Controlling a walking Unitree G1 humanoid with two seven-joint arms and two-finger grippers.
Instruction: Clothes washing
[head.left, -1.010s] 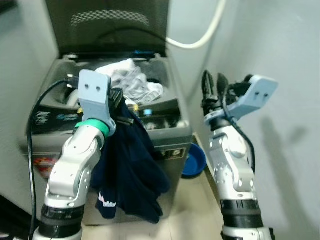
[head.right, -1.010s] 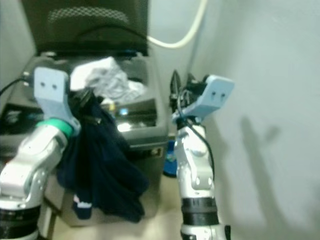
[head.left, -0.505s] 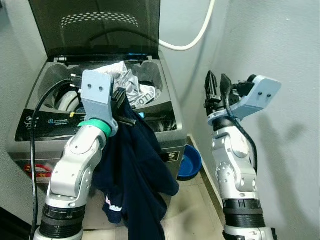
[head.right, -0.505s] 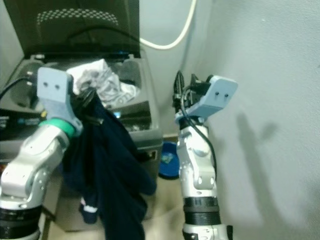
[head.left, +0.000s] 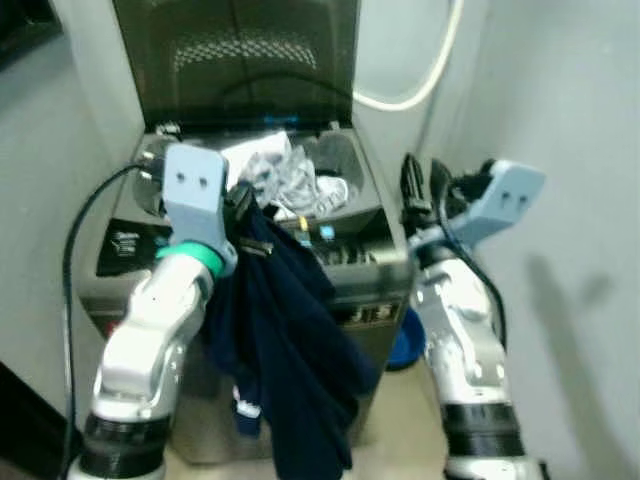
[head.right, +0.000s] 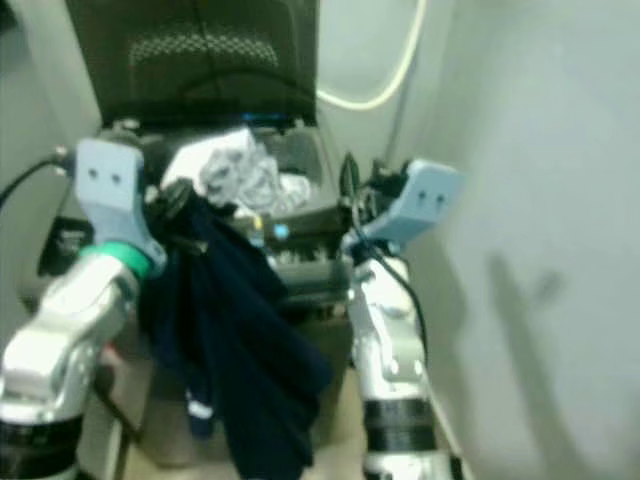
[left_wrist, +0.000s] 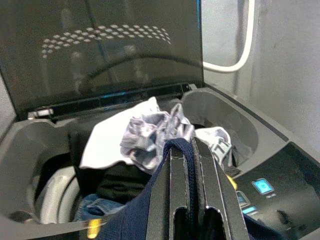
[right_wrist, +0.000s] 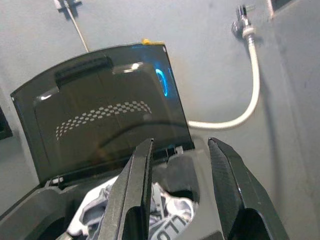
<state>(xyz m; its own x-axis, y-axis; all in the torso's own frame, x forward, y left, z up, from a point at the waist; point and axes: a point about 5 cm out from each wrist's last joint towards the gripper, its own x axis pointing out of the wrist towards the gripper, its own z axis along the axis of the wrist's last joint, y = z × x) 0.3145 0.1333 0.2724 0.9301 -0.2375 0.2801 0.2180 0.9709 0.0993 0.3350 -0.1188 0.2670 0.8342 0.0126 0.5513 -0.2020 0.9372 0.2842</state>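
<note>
A top-loading washing machine (head.left: 370, 262) stands before me with its dark lid (head.left: 240, 60) raised. A grey-white patterned garment (head.left: 285, 180) lies heaped in the drum. My left gripper (head.left: 243, 212) is shut on a dark navy garment (head.left: 290, 340) that hangs down over the machine's front. In the left wrist view the navy cloth (left_wrist: 182, 150) is pinched between the black fingers (left_wrist: 205, 190), with the grey-white garment (left_wrist: 145, 132) beyond. My right gripper (head.left: 420, 185) is open and empty, raised beside the machine's right corner.
A white hose (head.left: 425, 75) curves along the wall behind the machine. A blue bowl (head.left: 405, 340) sits on the floor at the machine's right. A black cable (head.left: 75, 260) loops past my left arm. The grey wall (head.left: 570, 200) stands close on the right.
The camera has shifted, so the machine sits further right. My left gripper still holds the navy garment, which has swung slightly. The right gripper has stayed raised and open.
</note>
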